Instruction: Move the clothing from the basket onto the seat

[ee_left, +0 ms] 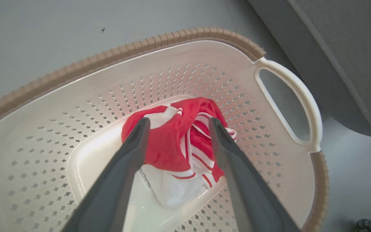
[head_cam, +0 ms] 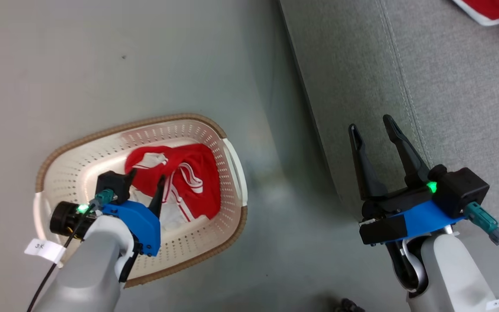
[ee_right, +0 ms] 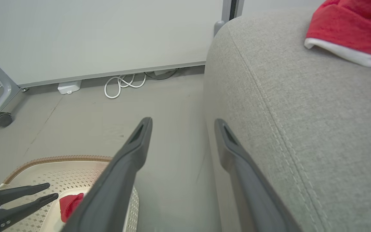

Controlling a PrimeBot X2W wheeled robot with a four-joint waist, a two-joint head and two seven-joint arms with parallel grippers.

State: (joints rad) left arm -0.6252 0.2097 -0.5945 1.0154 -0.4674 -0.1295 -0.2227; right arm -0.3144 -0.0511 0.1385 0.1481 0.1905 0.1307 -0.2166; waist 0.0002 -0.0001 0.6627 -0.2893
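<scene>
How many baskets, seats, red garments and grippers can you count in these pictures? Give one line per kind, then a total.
Baskets: 1, the basket
Seats: 1, the seat
Red garments: 2, the basket garment and the seat garment
Grippers: 2, the left gripper and the right gripper, jaws open on both
Total: 6

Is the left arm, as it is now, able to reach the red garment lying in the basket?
Probably yes. The left gripper is open over the basket, its fingers framing the red garment, and nothing lies on top of the garment.
</scene>
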